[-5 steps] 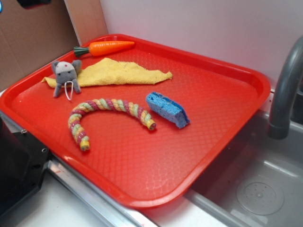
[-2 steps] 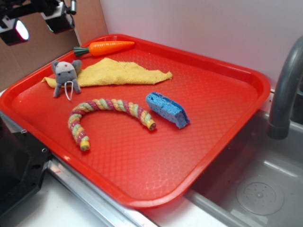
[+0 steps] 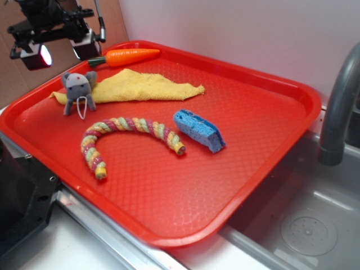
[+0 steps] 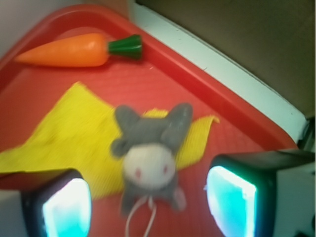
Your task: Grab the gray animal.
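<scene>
Gray animal (image 3: 78,90) lying on a yellow cloth (image 3: 138,85) at the red tray's (image 3: 236,169) far left corner, carrot (image 3: 126,56) just beyond, hand (image 3: 56,49) released, hovering above the animal, fingers spread wide.

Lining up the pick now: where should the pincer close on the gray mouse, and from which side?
Close on the gray mouse across its head and body, coming straight down from above. It lies face-up, partly on the yellow cloth, and the open pincer brackets it already, with bare tray beside it.
</scene>
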Available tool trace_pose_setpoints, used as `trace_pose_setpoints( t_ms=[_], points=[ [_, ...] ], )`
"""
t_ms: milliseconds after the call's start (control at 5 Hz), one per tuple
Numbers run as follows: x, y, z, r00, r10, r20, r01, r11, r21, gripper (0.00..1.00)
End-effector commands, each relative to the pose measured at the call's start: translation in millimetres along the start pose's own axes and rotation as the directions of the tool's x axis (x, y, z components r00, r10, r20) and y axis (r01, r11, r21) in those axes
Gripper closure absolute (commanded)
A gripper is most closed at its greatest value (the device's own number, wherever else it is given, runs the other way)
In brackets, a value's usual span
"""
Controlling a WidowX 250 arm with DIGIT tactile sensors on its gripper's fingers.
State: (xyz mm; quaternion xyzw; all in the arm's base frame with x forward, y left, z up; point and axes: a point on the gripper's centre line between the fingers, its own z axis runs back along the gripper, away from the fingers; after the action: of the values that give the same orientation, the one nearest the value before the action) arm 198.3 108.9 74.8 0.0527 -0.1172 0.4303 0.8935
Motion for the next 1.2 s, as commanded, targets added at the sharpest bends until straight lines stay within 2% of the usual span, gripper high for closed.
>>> trace_pose_setpoints(
  t_ms=[0, 200, 400, 600, 800, 1000],
  points=[
    [10.0, -1.2, -35.5, 1.0, -0.015, -0.002, 0.016, 0.999, 0.047, 0.0],
    [7.7, -1.6, -46.1, 0.998, -0.013, -0.053, 0.014, 1.0, 0.015, 0.0],
    [7.0, -0.4, -45.5, 0.999, 0.005, -0.048, -0.005, 1.0, 0.008, 1.0],
    [6.3, 0.9, -36.3, 0.999, 0.021, -0.042, -0.021, 1.0, -0.004, 1.0],
    [5.3, -3.4, -14.8, 0.999, -0.016, -0.037, 0.017, 0.999, 0.037, 1.0],
    [0.5, -15.4, 21.6, 0.987, -0.149, -0.053, 0.149, 0.989, 0.005, 1.0]
  ],
)
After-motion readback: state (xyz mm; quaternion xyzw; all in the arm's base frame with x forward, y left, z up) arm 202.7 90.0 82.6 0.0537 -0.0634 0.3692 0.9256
